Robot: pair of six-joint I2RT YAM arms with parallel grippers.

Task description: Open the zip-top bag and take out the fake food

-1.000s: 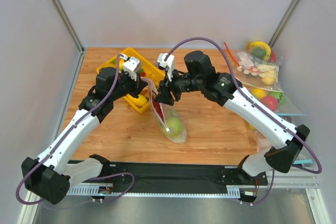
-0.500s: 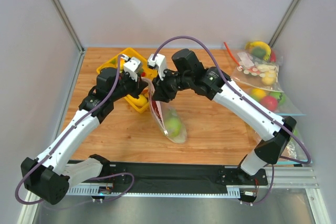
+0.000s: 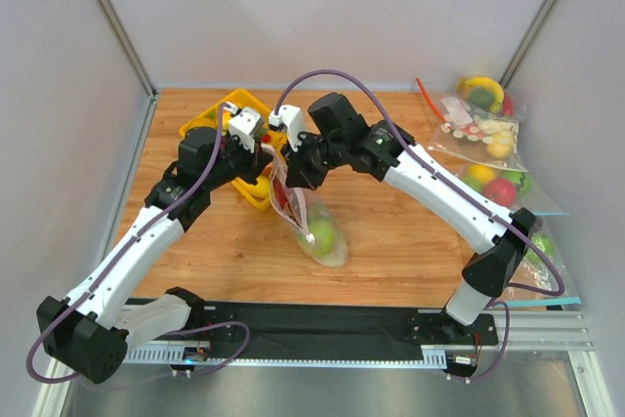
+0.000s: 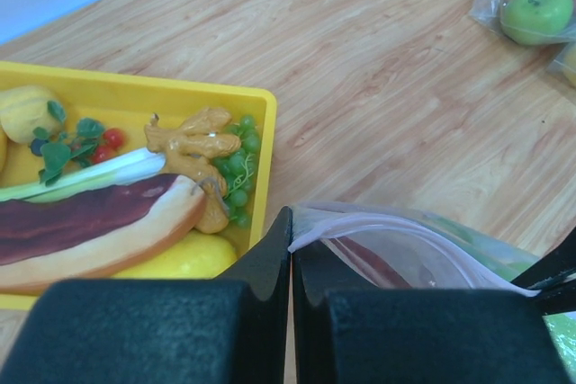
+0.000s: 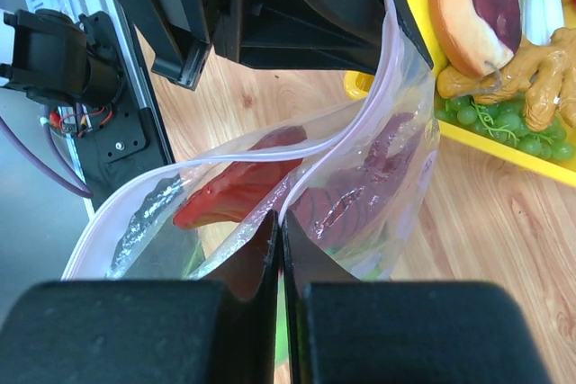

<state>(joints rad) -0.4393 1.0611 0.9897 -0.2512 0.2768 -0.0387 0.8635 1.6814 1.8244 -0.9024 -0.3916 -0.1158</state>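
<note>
From above, the bag (image 3: 311, 227) lies at mid-table. Its mouth is lifted toward 11 o'clock, where the left gripper (image 3: 262, 151) and right gripper (image 3: 288, 181) meet it. The film is thin, crinkly and limp. We judge it light, with the round green fruit (image 3: 324, 234) weighing down its low end at 5 o'clock.

At the left wrist, the left gripper (image 4: 291, 227) is clenched on one lip at the pale pink strip (image 4: 378, 220). The hard yellow tray (image 4: 261, 132) sits at 10 o'clock.

At the right wrist, the right gripper (image 5: 276, 222) pinches the opposite lip. The lips stand apart, and the glossy red lobster (image 5: 229, 195) shows inside. We judge the strip the stiffest and least slippery place to hold, since bare film would likely slide and stretch.
</note>
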